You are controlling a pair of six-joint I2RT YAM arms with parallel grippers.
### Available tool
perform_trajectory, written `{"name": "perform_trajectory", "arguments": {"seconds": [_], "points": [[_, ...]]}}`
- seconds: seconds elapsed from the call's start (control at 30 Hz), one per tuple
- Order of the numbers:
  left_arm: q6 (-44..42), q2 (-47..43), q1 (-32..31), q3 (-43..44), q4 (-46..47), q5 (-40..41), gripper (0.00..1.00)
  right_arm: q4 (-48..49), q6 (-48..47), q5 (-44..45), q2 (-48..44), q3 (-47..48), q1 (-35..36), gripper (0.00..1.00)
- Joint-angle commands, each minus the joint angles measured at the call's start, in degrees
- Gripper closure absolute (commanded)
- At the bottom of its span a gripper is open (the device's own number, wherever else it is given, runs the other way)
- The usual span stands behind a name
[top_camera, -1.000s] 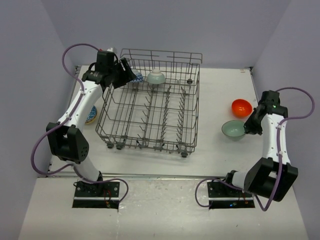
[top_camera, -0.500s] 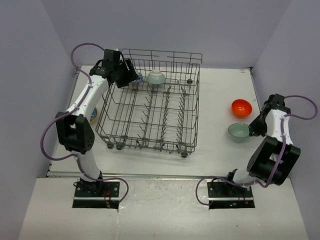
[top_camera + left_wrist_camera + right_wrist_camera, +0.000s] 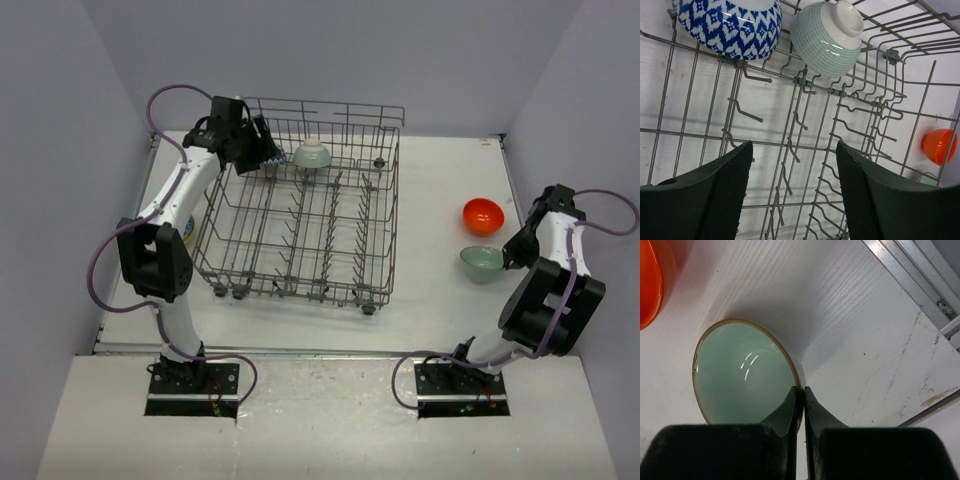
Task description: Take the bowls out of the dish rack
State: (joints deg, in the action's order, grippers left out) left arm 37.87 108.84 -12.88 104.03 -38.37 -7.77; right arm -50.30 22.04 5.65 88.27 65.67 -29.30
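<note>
The grey wire dish rack (image 3: pixel 300 225) stands mid-table. In it a blue-and-white patterned bowl (image 3: pixel 730 22) and a pale mint bowl (image 3: pixel 826 36) rest upside down at its far left end; the mint one also shows from above (image 3: pixel 312 155). My left gripper (image 3: pixel 792 192) is open and empty, just above the rack a little short of the blue bowl (image 3: pixel 270 158). My right gripper (image 3: pixel 803 390) is shut on the rim of a second mint bowl (image 3: pixel 742 372), upright on the table at the right (image 3: pixel 482 263). The orange-red bowl (image 3: pixel 482 214) sits behind it.
Another bowl (image 3: pixel 184 236) peeks out on the table left of the rack, behind the left arm. A metal strip (image 3: pixel 912 277) edges the table at the right. The rack's tall wire sides (image 3: pixel 385 150) are below the left gripper.
My right gripper has carried the mint bowl further right, toward the table's right edge. My left gripper has shifted slightly right and lower over the rack's far left corner.
</note>
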Motion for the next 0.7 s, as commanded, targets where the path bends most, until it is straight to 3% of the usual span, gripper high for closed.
{"name": "perform_trajectory", "arguments": {"seconds": [0.0,0.43,0.67], "points": [[-0.51,-0.20,-0.30,2.58,0.40,-1.11,0.31,3.28,1.34,-0.11,-0.29,2.45,0.03,1.00],[-0.25,0.59,-0.30,3.29,0.49,-1.98,0.31,3.37,1.34,-1.96,-1.44,5.79,0.03,1.00],[-0.16,0.76,-0.30,3.38,0.58,-2.07,0.31,4.86,0.90,1.29,-0.03,1.49,0.03,1.00]]}}
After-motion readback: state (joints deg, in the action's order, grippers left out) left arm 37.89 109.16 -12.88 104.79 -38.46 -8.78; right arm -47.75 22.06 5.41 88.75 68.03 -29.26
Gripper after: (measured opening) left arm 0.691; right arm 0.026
